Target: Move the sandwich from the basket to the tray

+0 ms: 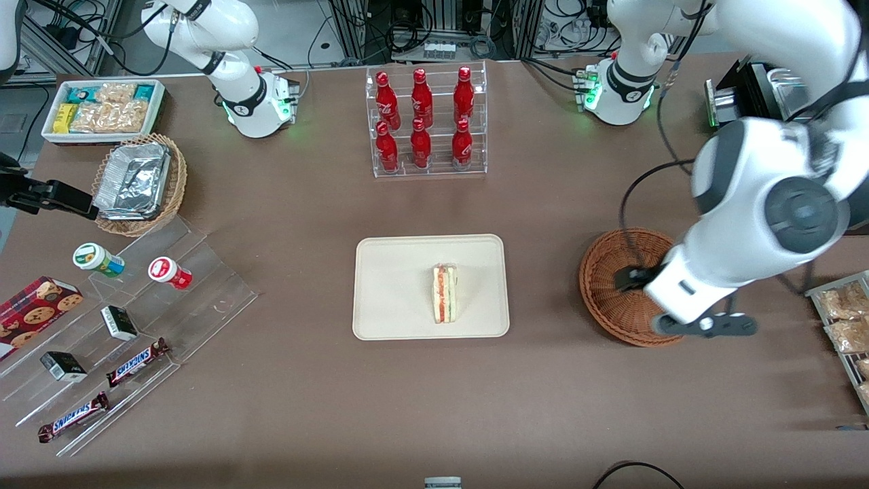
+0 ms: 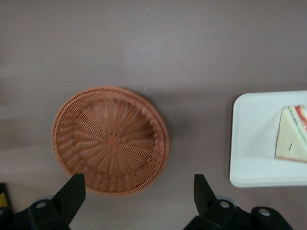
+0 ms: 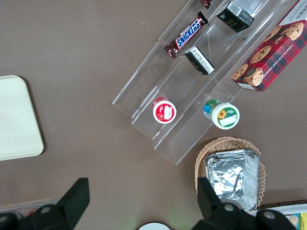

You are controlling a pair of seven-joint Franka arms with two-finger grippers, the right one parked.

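"SNICKERS" is showing in blue letters on two brown candy bars point(image 1: 136, 362) point(image 1: 73, 417) lying on the clear stepped display point(image 1: 129, 326) toward the parked arm's end of the tabletop point(image 1: 305, 407); one of these bars point(image 3: 187, 34) is reading the same from the right wrist camera. No other lettering is coming through legibly.

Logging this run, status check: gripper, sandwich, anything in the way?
Gripper open, empty, above the basket. Sandwich flat on the tray. Basket empty; nothing in the way.
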